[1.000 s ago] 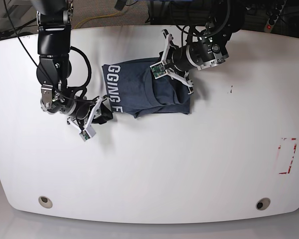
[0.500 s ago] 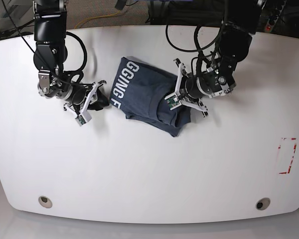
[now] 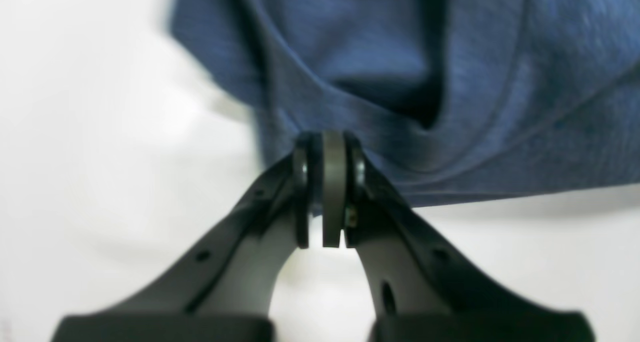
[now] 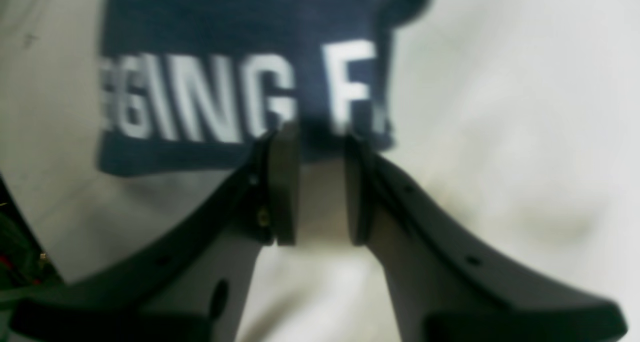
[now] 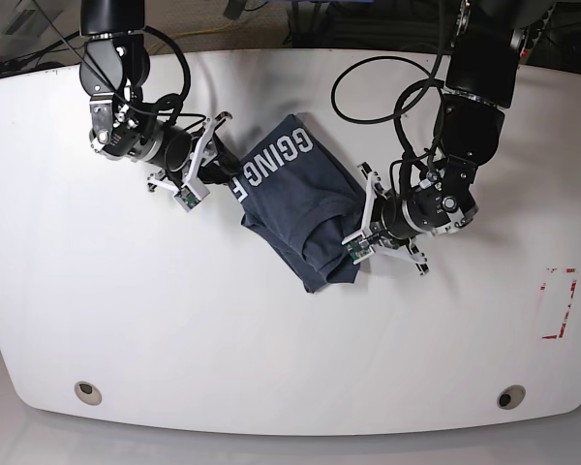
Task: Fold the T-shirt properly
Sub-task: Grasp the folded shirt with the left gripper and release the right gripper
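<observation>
**Both arms at a folded T-shirt on the white table**

The navy T-shirt (image 5: pixel 295 208) lay in a rumpled, folded bundle near the middle of the white table (image 5: pixel 271 329), skewed diagonally, its white block lettering (image 5: pixel 271 163) running along the upper-left edge. The left gripper (image 3: pixel 327 192) had its fingers (image 3: pixel 334 182) pinched tight on a fold at the cloth's lower-right edge, where the fabric puckered into a dark crease. The right gripper (image 4: pixel 320 182) sat at the lettered edge with its fingers (image 4: pixel 282 182) parted; the hem reached just up to the tips, and bare table showed in the gap between them. In the base view the arms flanked the shirt from opposite sides.
</observation>
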Tool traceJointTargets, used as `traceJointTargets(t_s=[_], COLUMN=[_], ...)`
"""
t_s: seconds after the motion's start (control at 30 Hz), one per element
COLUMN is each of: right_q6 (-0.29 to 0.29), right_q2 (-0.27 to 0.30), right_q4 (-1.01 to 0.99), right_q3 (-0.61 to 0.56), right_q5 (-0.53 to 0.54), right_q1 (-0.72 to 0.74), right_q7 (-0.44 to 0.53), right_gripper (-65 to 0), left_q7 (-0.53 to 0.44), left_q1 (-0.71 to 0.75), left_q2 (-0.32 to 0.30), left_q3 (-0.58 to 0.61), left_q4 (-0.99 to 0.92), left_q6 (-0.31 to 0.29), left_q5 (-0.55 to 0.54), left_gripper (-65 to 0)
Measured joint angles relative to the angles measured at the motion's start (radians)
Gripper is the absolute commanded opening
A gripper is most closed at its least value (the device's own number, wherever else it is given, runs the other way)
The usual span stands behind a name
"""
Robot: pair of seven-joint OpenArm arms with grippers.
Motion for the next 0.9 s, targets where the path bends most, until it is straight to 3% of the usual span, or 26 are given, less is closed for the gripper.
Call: traceJointTargets(t_s=[0.2, 0.37, 0.53, 0.83, 0.9], right_q6=[0.005, 0.005, -0.021, -0.035, -0.035], right_q2=[-0.020, 0.020, 0.037, 0.028, -0.002], right_q4=[0.019, 0.046, -0.004, -0.108, -0.103], right_q3=[-0.027, -0.012, 0.014, -0.153, -0.185], right_q5=[-0.008, 0.000, -0.007, -0.012, -0.011], right_q1=[0.007, 0.057, 0.121, 0.150, 0.132], right_q7=[-0.039, -0.032, -0.029, -0.027, -0.029], right_gripper=[-50.4, -50.4, -50.4, -50.6, -50.6], left_q7=[-0.004, 0.109, 0.124, 0.131, 0.130], left_q1=[0.005, 0.028, 0.087, 0.195, 0.204], left_q2=[-0.018, -0.029, 0.027, 0.084, 0.087], left_q3=[0.007, -0.047, -0.142, -0.229, -0.223], left_q4=[0.138, 0.199, 0.230, 0.258, 0.266], left_q6=[-0.003, -0.003, -0.002, -0.001, -0.002], left_q5=[-0.019, -0.006, -0.004, -0.001, -0.004], left_gripper=[-62.6, -62.6, -62.6, -62.5, -61.0])
